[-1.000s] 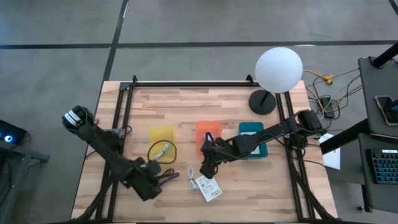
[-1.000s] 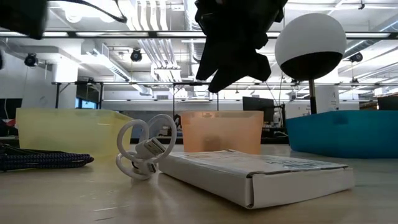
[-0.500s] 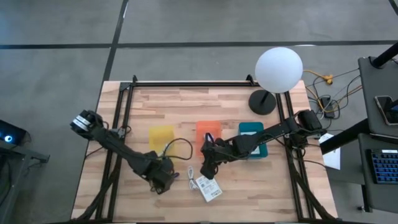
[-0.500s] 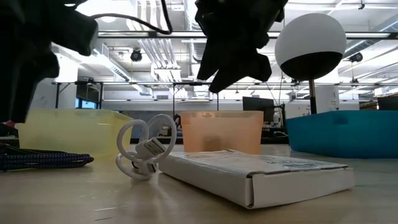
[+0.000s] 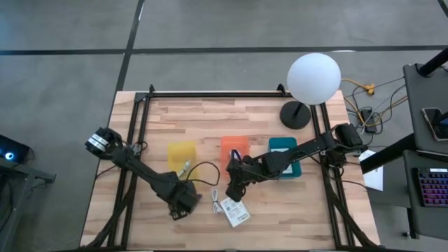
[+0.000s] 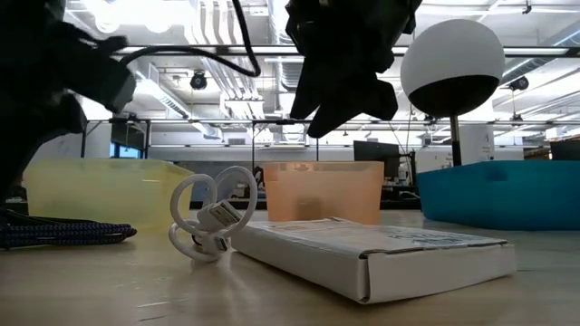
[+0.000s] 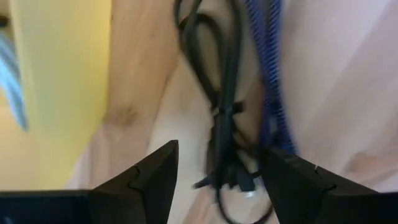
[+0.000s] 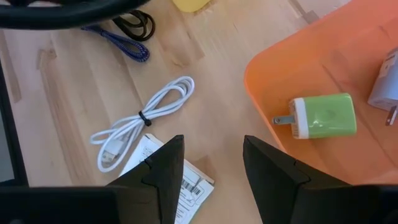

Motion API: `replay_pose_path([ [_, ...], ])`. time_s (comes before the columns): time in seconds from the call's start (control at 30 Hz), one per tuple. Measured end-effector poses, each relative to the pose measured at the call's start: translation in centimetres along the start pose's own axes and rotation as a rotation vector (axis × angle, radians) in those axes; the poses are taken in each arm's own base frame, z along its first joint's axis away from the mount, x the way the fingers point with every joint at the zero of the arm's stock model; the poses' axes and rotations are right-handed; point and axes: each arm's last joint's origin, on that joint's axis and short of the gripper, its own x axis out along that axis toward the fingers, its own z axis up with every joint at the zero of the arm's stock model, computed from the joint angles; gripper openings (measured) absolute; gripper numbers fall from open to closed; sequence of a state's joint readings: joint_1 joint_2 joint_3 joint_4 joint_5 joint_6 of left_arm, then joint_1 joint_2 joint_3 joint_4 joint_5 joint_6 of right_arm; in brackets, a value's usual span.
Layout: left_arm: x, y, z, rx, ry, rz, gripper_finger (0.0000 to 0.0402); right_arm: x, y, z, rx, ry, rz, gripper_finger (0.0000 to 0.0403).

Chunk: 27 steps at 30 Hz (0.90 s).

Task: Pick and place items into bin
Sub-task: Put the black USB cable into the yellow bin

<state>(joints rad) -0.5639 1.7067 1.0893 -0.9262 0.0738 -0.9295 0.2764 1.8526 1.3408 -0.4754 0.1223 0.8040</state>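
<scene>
The dark coiled cable (image 7: 225, 118) lies on the wood beside the yellow bin (image 5: 181, 153), and the left gripper (image 7: 217, 168) hovers right over it, fingers spread, holding nothing. This looks like the reach-to-grasp step: next it likely needs to drop and close. The right gripper (image 8: 208, 158) waits parted above the white cable (image 8: 142, 117) and packet (image 5: 234, 211).

Three bins (image 5: 234, 150) sit in a row mid-table, with a small cable (image 5: 214, 196) and a packet (image 5: 234, 211) lying just in front.
</scene>
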Motion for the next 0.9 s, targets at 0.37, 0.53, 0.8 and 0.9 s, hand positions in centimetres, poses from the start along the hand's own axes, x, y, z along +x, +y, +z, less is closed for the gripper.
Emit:
replay_pose_path([
  [0.37,1.5,0.4,-0.4,0.022,0.092,0.121,0.0169,0.1,-0.2,-0.2,0.004,0.006,-0.007,0.0153],
  [0.53,1.5,0.4,-0.4,0.03,0.087,0.122,0.0098,0.2,-0.2,-0.2,0.006,0.006,-0.007,0.0153],
  [0.8,0.0,-0.2,-0.6,0.04,0.046,0.068,0.0009,0.2,-0.2,-0.2,0.006,0.006,-0.007,0.0153],
  [0.9,-2.2,-1.0,-1.2,0.013,-0.005,0.0,0.0013,0.2,-0.2,-0.2,0.007,0.006,-0.007,0.0153],
])
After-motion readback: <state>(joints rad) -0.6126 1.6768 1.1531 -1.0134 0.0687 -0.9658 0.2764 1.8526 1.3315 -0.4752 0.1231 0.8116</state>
